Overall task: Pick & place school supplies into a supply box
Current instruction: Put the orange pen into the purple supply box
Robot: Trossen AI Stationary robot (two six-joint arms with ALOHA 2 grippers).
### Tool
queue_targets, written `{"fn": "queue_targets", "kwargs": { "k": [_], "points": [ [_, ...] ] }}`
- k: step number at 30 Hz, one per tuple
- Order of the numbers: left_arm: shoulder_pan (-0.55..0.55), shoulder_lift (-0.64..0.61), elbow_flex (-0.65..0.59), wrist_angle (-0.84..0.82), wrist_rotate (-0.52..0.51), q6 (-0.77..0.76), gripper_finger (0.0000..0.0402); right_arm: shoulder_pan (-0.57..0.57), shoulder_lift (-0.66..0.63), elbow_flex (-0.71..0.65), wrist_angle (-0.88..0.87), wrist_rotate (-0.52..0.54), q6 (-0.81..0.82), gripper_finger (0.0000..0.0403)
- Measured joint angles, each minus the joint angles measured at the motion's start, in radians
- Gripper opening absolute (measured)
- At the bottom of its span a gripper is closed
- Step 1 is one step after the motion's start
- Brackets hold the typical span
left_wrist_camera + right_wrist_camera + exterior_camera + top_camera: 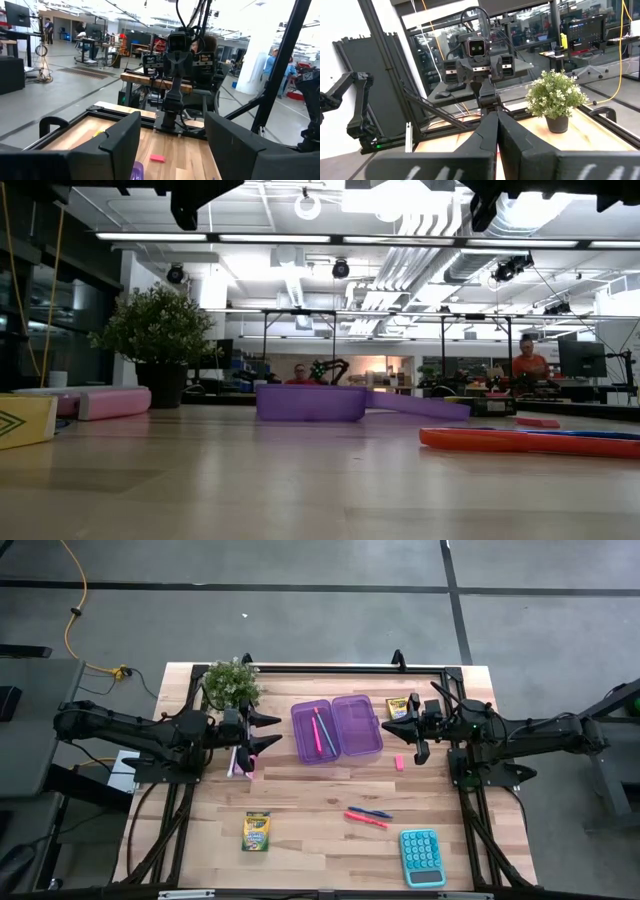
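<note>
— Supply box (337, 729) sits mid-worktop, pens inside. What's closest?
— Pink eraser (399, 762), just beside the clenched right gripper (418, 730); left gripper (262, 732) is released, empty.

Potted plant (232, 682) upper left of table in high view. Teal calculator (422, 857) bottom right. Pink-white booklet (240, 762) left-centre, below plant. Wood table (320, 810); grey floor w/ yellow cable (72, 600) top left.

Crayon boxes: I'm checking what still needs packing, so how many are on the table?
2. One crayon box lies near the front left; the other crayon box sits at the back, right of the purple case.
</note>
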Motion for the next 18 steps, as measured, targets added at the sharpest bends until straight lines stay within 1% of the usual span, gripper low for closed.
{"fn": "queue_targets", "kwargs": {
  "k": [18],
  "points": [
    [0.0,0.0,0.0,0.0,-0.007,0.005,0.0211,0.0,0.013,0.0,-0.002,0.0,0.045,0.0]
  ]
}}
